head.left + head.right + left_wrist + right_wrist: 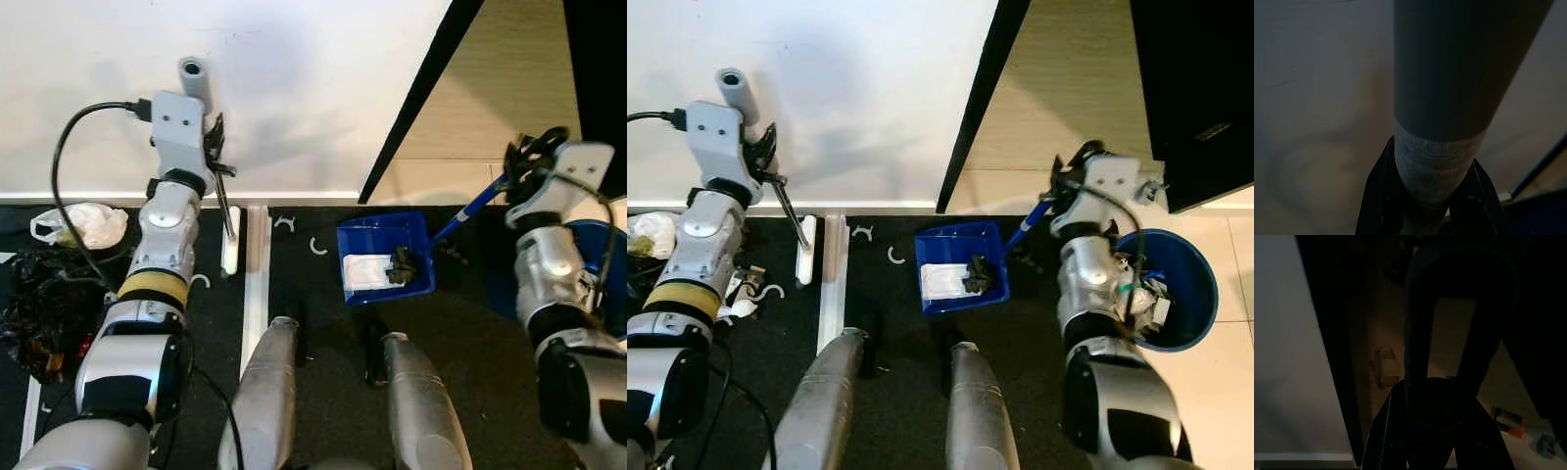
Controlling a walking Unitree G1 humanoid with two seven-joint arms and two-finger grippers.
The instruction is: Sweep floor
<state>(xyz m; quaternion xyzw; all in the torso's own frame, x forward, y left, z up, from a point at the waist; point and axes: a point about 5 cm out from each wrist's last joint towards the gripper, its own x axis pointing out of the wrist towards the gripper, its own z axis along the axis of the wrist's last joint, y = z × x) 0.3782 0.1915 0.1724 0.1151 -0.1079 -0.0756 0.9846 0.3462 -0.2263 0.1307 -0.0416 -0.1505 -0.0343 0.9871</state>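
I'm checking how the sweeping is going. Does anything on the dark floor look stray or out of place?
Yes. Small white curved scraps lie loose on the dark mat beside the blue dustpan, not yet collected. A crumpled white bag and black clutter sit at the left edge.

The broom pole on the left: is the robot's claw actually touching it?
Touching. In the left wrist view the left gripper has its black fingers pressed against both sides of the grey broom pole, with no gap.
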